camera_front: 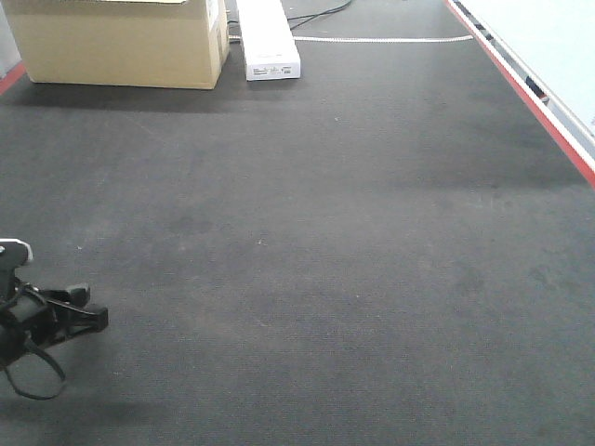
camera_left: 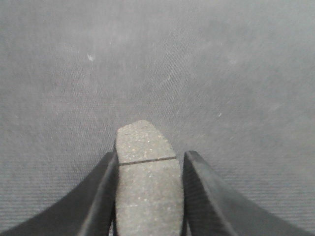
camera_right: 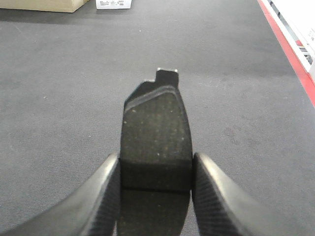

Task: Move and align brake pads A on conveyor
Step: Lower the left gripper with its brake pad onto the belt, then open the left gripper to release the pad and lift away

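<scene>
Two pads in hand at once. Gripping the left pad (camera_left: 146, 189) by its long sides in the left claw (camera_left: 150, 155), closed on it at the bottom centre of the left wrist view, groove facing up. Gripping the right pad (camera_right: 156, 125) the same way in the right claw (camera_right: 155, 156), closed on it at the bottom centre of the right wrist view, backing tab pointing away. Probably hovering on the right, judging by the shadow beneath that pad; holding the left pad clear of the belt (camera_front: 325, 232) too.

Aiming, as a judgement, for a flat descent: lowering each pad level, squaring its long edges with the belt's run, placing the two side by side and just apart, and opening only once each is lying flat, so as not to be tipping or twisting either one.

Finding no other pads in the front view to line up against. Looking from the lower left, past the left claw, across plenty of bare felt in the middle. Minding the red rail (camera_front: 548, 125) slanting up the right side. Steering well short of the cardboard box (camera_front: 121, 42) and the white box (camera_front: 270, 37) at the upper left.
</scene>
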Motion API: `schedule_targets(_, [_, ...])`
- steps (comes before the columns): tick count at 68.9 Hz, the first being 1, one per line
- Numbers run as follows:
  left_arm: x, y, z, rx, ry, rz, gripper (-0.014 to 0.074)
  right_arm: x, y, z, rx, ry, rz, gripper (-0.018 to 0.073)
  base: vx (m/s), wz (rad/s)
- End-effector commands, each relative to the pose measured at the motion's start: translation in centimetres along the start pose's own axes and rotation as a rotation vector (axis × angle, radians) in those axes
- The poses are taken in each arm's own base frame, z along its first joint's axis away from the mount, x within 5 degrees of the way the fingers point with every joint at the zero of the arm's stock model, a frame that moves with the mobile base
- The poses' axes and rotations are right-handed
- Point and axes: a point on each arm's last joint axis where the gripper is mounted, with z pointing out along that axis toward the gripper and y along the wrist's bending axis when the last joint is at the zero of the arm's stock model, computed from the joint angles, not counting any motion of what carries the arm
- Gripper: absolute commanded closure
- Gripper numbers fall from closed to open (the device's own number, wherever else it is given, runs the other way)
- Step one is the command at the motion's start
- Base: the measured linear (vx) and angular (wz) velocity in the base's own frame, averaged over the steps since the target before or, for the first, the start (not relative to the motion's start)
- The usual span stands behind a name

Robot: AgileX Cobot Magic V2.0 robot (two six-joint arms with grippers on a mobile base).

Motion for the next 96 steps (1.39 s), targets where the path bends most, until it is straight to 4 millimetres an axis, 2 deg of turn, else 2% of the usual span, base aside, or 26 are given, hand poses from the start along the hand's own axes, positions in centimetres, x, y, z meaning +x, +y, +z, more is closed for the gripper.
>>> schedule_targets(1, [-1.8,-0.1,0.4,-0.002,-0.129,-0.013,0.0593,-1.7,-0.1,-0.4,0.01,-0.116,-0.005,0.0566,0.0,0.0])
schedule_targets(23, [0.1,-0.1,1.8,-0.007,0.003,-0.009,0.0576,-1.7,-0.1,-0.4,0.01,-0.116,-0.005,0.0566,0.0,0.0])
schedule_targets(35, [0.9,-0.1,1.8,-0.003,0.086,-0.008,0.0517,-1.7,-0.1,-0.4,0.01,-0.116,-0.005,0.0566,0.0,0.0])
schedule_targets(50, [1.3,-0.2,1.8,0.001,0.16,-0.009,0.0328,-1.7,-0.1,-0.4,0.01,-0.116,-0.005,0.0566,0.0,0.0])
schedule_targets(60, [0.9,-0.3,1.8,0.005,0.177,-0.01,0.016,-1.7,-0.1,-0.4,0.01,-0.116,-0.005,0.0566,0.0,0.0])
schedule_targets(67, [0.4,-0.4,1.7,0.011,0.194,-0.012,0.0083,-1.7,-0.1,-0.4,0.01,-0.116,-0.005,0.0566,0.0,0.0])
schedule_targets(79, [-1.5,-0.6,0.0,0.024,0.124,-0.015,0.0055,-1.7,-0.1,-0.4,0.01,-0.116,-0.005,0.0566,0.0,0.0])
schedule_targets(96, [-3.8,-0.8,-4.8,0.056,0.034,-0.019,0.0083,-1.7,-0.1,-0.4,0.01,-0.116,-0.005,0.0566,0.0,0.0])
